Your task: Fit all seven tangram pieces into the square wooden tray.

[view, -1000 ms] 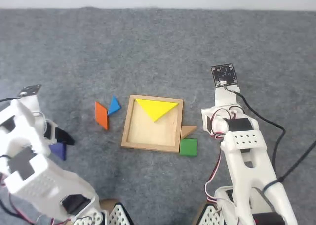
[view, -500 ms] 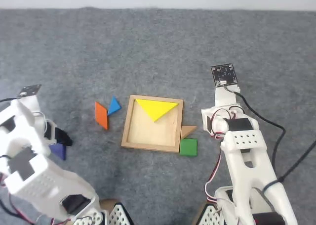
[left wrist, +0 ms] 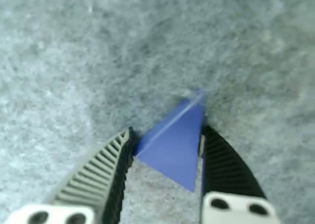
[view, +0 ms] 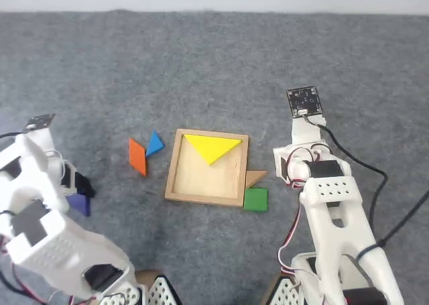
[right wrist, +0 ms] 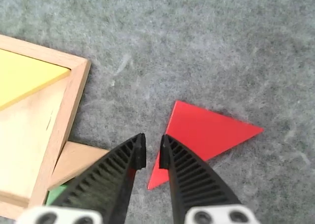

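On grey carpet (view: 214, 64), left hand (left wrist: 166, 132) grips blue triangle (left wrist: 175, 147), tip outward.

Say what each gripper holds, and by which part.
Left gripper: blue triangle, one straight edge against one jaw, the opposite corner against the other. Right gripper: nothing; jaws nearly closed over the red triangle.

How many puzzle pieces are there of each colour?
yellow piece: 1
orange piece: 1
light blue piece: 1
dark blue piece: 1
green piece: 1
tan piece: 1
red piece: 1
Total: 7 pieces
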